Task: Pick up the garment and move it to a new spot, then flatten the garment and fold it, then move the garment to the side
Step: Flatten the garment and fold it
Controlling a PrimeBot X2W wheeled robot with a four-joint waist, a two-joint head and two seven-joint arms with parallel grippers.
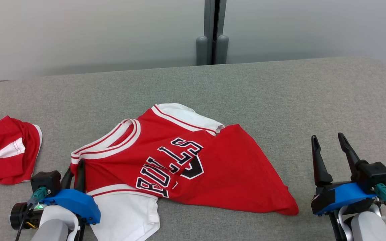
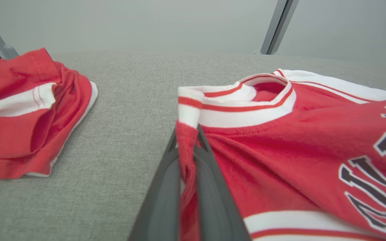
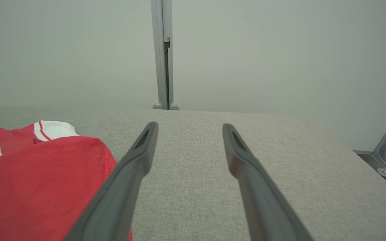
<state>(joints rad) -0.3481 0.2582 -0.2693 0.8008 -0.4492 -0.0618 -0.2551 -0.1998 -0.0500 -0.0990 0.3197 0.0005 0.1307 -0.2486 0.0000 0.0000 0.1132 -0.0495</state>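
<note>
A red jersey (image 1: pixel 186 160) with white trim and dark block lettering lies crumpled just left of centre on a grey, cloth-covered counter (image 1: pixel 280 93), a white sleeve (image 1: pixel 126 214) spilling toward 6 o'clock and the hem running out to a point at 4 o'clock. The left tool (image 1: pixel 75 169), at 8 o'clock of the jersey, is pinched tight on a fold of red cloth at the shoulder, just below the striped collar (image 2: pixel 246 107), as the left wrist view shows. The right tool (image 1: pixel 327 136) stands at 4 o'clock of the head view with its fingers spread wide and nothing between them, over bare counter and apart from the hem. The jersey looks light, thin and limp. From a single pinch it is likely to drape and stretch rather than lift as a sheet, so the opposite shoulder or the far hem corner seems the sensible second hold. The woven counter top appears to offer some drag, which could bunch the cloth when pulled. A second red garment (image 1: pixel 5 150) sits heaped at 9 o'clock, well apart. Pale wall panels (image 1: pixel 79 33) and a grey post (image 1: pixel 212 33) at 12 o'clock close the plain room.
</note>
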